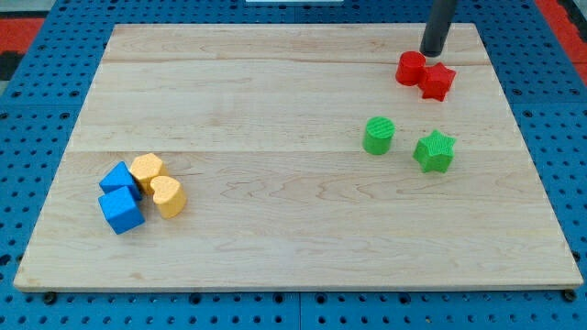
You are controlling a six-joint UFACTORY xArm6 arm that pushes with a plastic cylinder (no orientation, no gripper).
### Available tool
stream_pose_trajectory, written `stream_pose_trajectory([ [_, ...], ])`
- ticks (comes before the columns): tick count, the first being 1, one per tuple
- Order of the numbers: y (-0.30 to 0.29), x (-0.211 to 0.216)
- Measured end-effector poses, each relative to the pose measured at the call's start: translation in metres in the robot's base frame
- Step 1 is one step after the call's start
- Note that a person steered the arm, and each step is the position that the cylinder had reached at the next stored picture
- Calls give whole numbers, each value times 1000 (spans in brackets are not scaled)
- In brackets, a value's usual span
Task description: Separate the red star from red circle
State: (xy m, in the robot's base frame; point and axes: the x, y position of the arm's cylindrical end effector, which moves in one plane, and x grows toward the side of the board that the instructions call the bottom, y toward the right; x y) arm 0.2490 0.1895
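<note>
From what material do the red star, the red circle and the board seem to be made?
Red star and red circle: probably plastic, matte, perhaps 3D-printed; uniform colour with faint ridges. Board: light wood, smooth finish; grain lines and plank seams show. My tip, dark and matte, stands just above both blocks; its material is unclear.

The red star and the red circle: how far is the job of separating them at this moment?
Done: nothing yet; the red star and the red circle touch each other near the view's top right. In hand: my tip stands just above the pair, close to the circle's upper right edge, and seems ready to push. Left: sliding one red block away so that a clear gap opens.
</note>
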Motion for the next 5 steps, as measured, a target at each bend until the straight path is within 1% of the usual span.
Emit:
stream_pose_trajectory([
  [1,-14,-1],
  [2,-13,6],
  [4,-6,48],
  [5,8,42],
])
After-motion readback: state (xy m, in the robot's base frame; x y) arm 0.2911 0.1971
